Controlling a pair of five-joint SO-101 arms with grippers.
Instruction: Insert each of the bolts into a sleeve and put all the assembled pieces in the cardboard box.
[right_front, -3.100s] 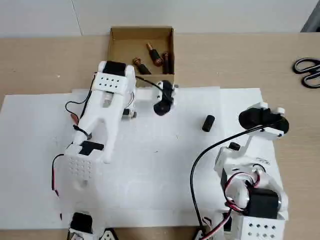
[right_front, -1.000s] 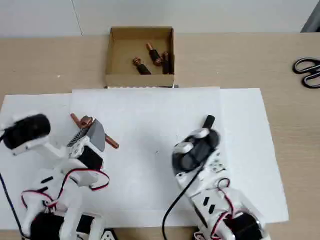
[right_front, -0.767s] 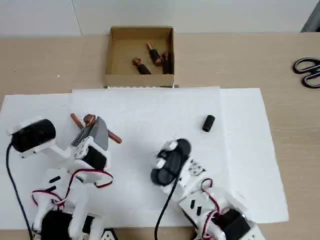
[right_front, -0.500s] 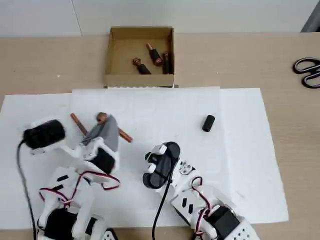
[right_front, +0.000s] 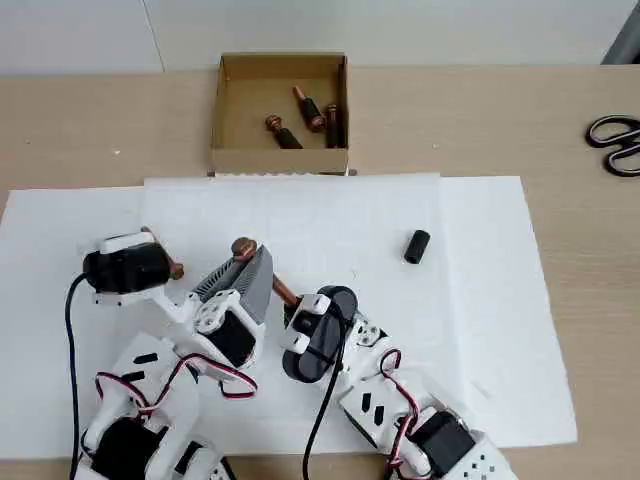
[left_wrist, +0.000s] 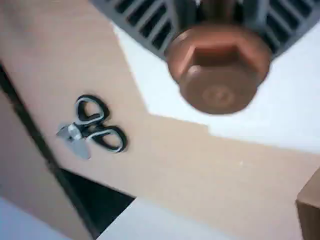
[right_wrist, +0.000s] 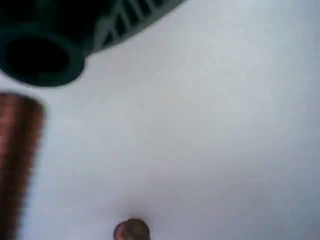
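Bolt (left_wrist: 217, 70) number one is pinched tight in your left gripper (right_front: 255, 268). Its round copper head sticks out past the fingers and its screw end pokes out the other side. Your right gripper (right_front: 300, 312) sits just beside that screw end, low over the white paper (right_front: 480, 330). It seems to be squeezing a dark sleeve (right_wrist: 35, 57), though the close view is fuzzy. The sleeve's hole faces out, and the screw end is near it but not inside it. A second bolt (right_front: 176, 270) peeks out from under your left arm on the paper. A loose sleeve (right_front: 417, 246) lies on the paper, well apart from both grippers. At the far edge of the paper stands the cardboard box (right_front: 280, 160), with three finished pieces (right_front: 283, 133) inside. Scissors (right_front: 615, 130) rest on the table (right_front: 100, 120), far off to the right.
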